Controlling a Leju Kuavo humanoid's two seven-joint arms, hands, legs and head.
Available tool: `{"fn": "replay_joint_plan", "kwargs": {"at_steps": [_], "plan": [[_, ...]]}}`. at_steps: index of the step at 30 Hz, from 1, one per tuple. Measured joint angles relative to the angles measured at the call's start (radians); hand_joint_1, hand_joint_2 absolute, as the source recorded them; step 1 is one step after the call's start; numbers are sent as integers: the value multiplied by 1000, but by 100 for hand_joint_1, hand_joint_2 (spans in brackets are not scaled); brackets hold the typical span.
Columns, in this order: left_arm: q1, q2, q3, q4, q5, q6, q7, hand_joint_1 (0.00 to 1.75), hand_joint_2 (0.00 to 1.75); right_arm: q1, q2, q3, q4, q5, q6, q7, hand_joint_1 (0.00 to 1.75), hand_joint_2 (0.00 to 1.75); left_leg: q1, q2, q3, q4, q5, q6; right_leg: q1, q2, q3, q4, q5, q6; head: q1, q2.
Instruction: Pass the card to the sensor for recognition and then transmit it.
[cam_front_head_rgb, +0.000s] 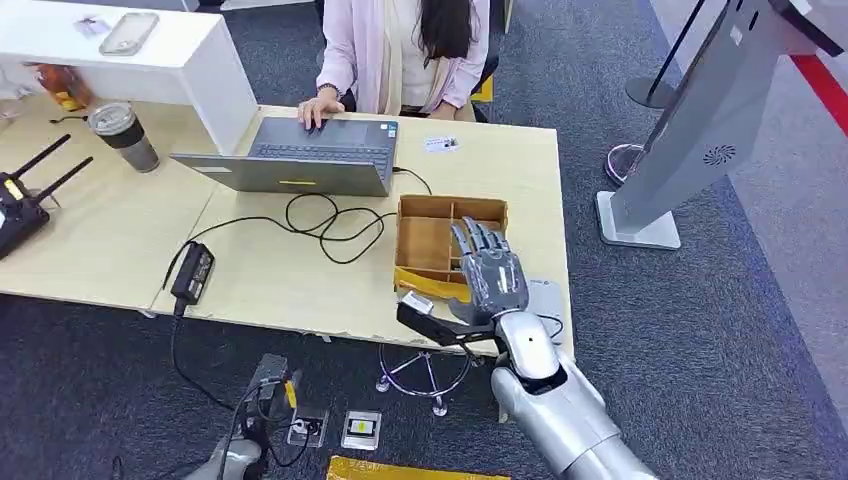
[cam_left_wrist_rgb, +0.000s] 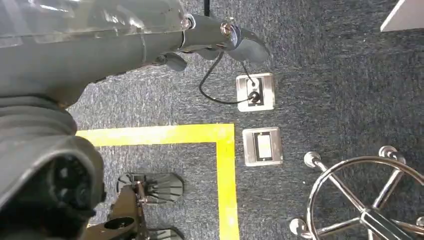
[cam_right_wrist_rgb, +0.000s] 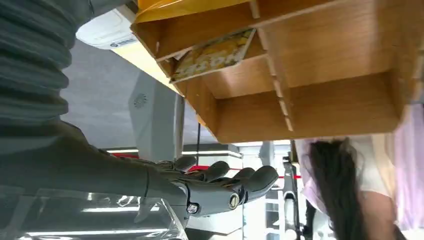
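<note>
A wooden box split into compartments stands on the table's right end. A card with yellow print leans inside one compartment of the box. My right hand hovers over the box's near side with fingers stretched out and apart, holding nothing; in the right wrist view the hand is a little away from the box and does not touch the card. A flat white sensor lies on the table beside the box. My left hand hangs over the floor, holding nothing.
A person types on a grey laptop across the table. Black cables and a power adapter lie mid-table, and a cup stands at the left. A grey kiosk stand is on the right. Floor sockets and a chair base lie below.
</note>
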Motion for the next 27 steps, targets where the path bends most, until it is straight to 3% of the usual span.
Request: {"fn": "replay_joint_plan", "kwargs": {"at_steps": [5,21,27], "plan": [[-7,-7,0,0,-4,-19,16,0,0,-41,-4,-31,117,-15,-16,-15,0,175,0,0,0,0,0,0,0,0,0,0,0,0,0,0],[-17,-7,0,0,-24,-32,36,0,0,-53,-21,-54,162,-36,-15,-16,0,175,0,0,0,0,0,0,0,2,0,0,0,0,0,0],[-21,-10,0,0,-30,-34,37,0,0,-53,-22,-55,158,-38,23,-28,0,175,0,0,0,0,0,0,0,2,0,0,0,0,0,0]]}}
